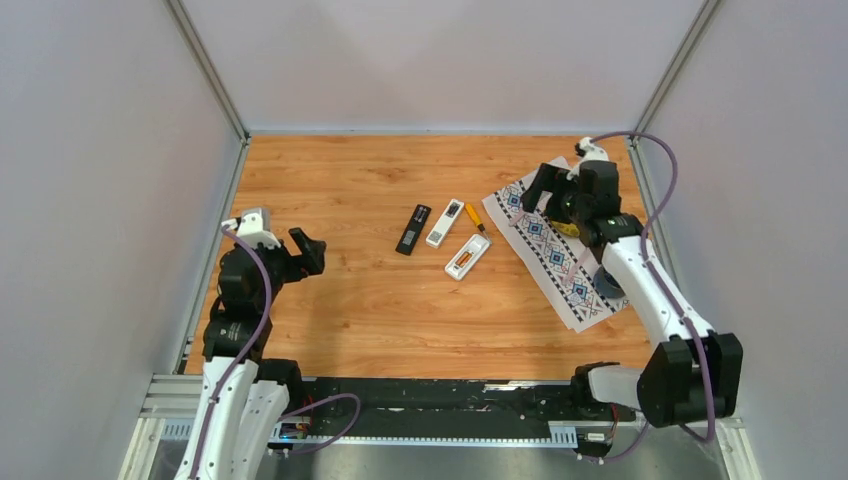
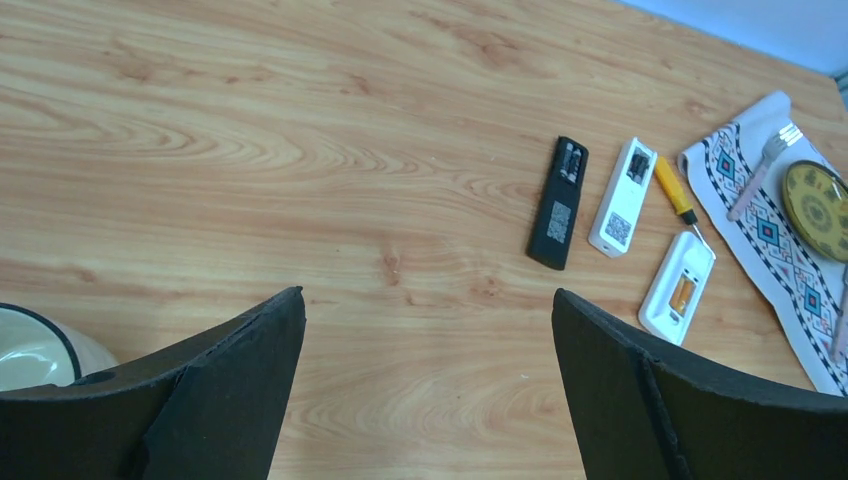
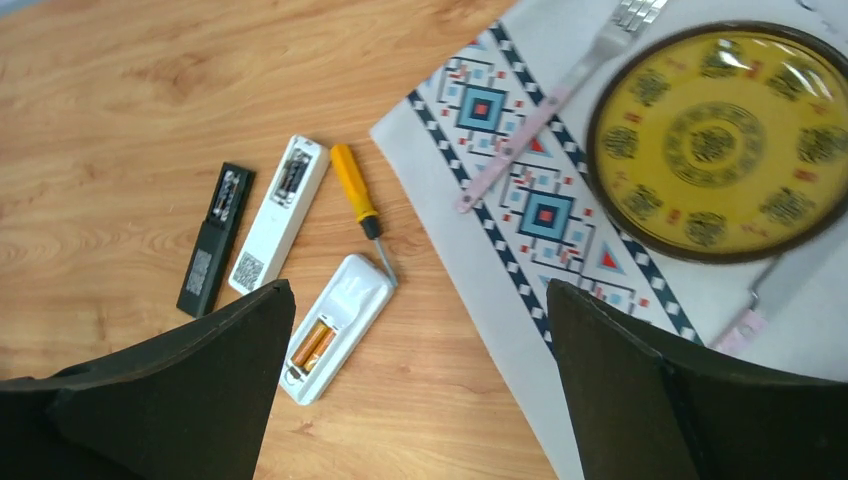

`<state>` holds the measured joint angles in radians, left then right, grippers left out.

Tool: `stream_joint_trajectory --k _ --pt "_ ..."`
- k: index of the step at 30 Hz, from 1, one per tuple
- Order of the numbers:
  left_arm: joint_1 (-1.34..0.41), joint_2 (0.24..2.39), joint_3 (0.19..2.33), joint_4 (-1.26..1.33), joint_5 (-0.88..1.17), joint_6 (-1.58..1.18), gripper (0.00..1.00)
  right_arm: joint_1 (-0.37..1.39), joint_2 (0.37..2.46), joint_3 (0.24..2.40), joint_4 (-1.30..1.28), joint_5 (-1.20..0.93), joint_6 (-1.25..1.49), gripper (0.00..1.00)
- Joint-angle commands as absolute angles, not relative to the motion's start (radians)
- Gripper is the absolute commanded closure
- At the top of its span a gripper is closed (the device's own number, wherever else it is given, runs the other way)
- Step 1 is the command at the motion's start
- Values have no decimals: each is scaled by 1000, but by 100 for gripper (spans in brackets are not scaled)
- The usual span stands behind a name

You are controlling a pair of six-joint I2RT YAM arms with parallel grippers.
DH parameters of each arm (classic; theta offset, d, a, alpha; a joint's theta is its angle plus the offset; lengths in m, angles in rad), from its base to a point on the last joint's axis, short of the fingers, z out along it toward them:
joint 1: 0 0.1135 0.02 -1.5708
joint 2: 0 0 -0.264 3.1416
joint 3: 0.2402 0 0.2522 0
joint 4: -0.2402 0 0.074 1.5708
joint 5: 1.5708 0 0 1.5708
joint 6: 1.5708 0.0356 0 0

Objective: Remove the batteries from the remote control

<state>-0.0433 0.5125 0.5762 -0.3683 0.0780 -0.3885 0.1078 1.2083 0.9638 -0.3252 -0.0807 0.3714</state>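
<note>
Three remotes lie back-up in mid-table, battery bays uncovered. The black remote (image 1: 413, 229) (image 2: 558, 203) holds dark grey batteries (image 2: 571, 161). Beside it, a white remote (image 1: 445, 222) (image 3: 278, 212) also holds dark ones (image 2: 637, 166). The nearer white remote (image 1: 467, 257) (image 3: 337, 326) holds two orange-gold batteries (image 3: 312, 345) (image 2: 681, 294). My left gripper (image 1: 305, 252) (image 2: 428, 295) hangs open over bare wood, far to the left of them. To their right, above the placemat's edge, my right gripper (image 1: 540, 188) (image 3: 420, 285) is open and holds nothing.
A yellow-handled screwdriver (image 1: 475, 217) (image 3: 357, 188) lies between the white remotes and the patterned placemat (image 1: 560, 270). On the mat are a yellow plate (image 3: 722, 140) and a fork (image 3: 560, 90). A white bowl (image 2: 30, 350) sits beside my left fingers. Walls enclose the table.
</note>
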Motion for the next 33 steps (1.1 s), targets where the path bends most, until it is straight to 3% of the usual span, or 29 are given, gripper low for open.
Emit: stream_joint_trajectory --k 1,9,13,15,18,23,33 --pt "-38 541 617 -399 153 -387 1 224 1339 1104 -380 -80 262 0" --pt "-40 699 650 -391 354 -354 1 344 1730 1365 -397 -153 169 1" --pt "-40 727 623 -365 413 -356 1 356 2004 1599 -556 -158 156 16" --pt "-40 733 614 -362 411 -354 1 364 2081 1736 -613 -132 155 28" --pt "-40 739 620 -374 396 -348 1 383 2187 1864 -705 -69 134 37" --pt "-40 787 646 -364 377 -330 1 397 2243 1887 -726 -2 112 41" --pt "-40 873 698 -356 400 -324 3 402 2327 1901 -765 -2 113 69"
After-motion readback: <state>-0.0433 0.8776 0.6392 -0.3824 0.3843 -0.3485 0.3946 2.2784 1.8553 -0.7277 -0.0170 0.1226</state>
